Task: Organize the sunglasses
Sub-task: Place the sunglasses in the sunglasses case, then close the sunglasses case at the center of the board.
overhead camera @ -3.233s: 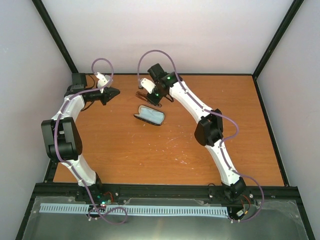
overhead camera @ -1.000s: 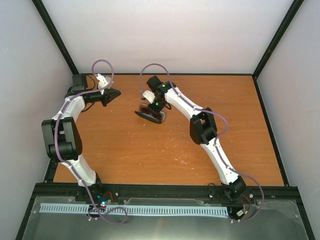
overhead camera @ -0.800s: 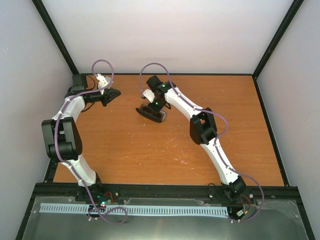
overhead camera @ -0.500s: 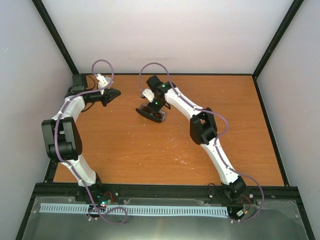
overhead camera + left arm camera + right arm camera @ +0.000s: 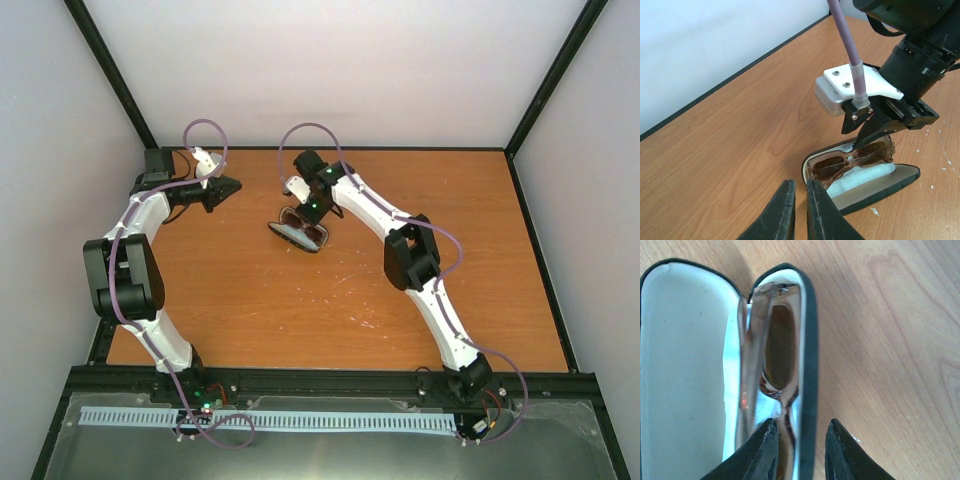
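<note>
Right wrist view shows it best: the sunglasses (image 5: pixel 781 340) are folded and sitting in the open case (image 5: pixel 810 340), up on edge along one rim rather than flat. That's far-middle on the counter (image 5: pixel 740 150). The right fingers (image 5: pixel 762 452) straddle the bridge, a bit apart, and honestly I can't tell if they're pinching it or just around it. The left fingers (image 5: pixel 780 215) are clenched on nothing, pointing at the case from the left, near but not touching.

What I'd worry about: the sunglasses look perched, so a lift that catches them could flip them out or drag the case along. Sitting that high, they'd probably block the lid (image 5: pixel 685 365) from closing. Also the right arm (image 5: pixel 350 195) hangs right over the case, though the lid lies clear of it, on the left arm's side.
</note>
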Controlling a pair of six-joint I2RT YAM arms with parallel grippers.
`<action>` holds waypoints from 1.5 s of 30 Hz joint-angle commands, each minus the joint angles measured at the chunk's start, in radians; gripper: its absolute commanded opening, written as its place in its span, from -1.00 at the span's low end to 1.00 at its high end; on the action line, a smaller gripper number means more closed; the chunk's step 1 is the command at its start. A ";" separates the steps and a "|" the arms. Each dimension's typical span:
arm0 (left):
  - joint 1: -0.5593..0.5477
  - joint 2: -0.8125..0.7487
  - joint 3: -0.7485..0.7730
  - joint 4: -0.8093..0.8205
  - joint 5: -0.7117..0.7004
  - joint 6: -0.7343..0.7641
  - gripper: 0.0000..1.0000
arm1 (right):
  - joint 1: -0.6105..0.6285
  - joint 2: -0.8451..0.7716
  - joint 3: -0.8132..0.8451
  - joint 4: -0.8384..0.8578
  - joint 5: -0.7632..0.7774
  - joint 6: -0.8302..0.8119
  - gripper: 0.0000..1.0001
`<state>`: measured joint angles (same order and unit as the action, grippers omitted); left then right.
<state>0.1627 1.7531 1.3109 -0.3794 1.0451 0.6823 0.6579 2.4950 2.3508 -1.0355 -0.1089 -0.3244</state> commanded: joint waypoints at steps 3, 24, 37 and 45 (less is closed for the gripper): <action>0.009 -0.010 -0.004 0.017 0.037 -0.001 -0.79 | 0.005 -0.078 -0.011 0.016 0.026 0.010 -0.46; -0.164 -0.191 -0.238 -0.344 -0.078 0.678 -0.98 | -0.175 -0.057 -0.107 0.153 -0.199 0.355 -0.95; -0.320 -0.057 -0.208 -0.375 -0.221 0.646 -0.98 | -0.172 0.003 -0.190 0.178 -0.417 0.386 -0.94; -0.351 0.053 -0.145 -0.356 -0.319 0.604 -0.99 | -0.171 -0.036 -0.310 0.235 -0.447 0.399 -0.94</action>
<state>-0.1654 1.7824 1.1393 -0.7380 0.7910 1.2942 0.4831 2.4870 2.0731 -0.8112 -0.5484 0.0628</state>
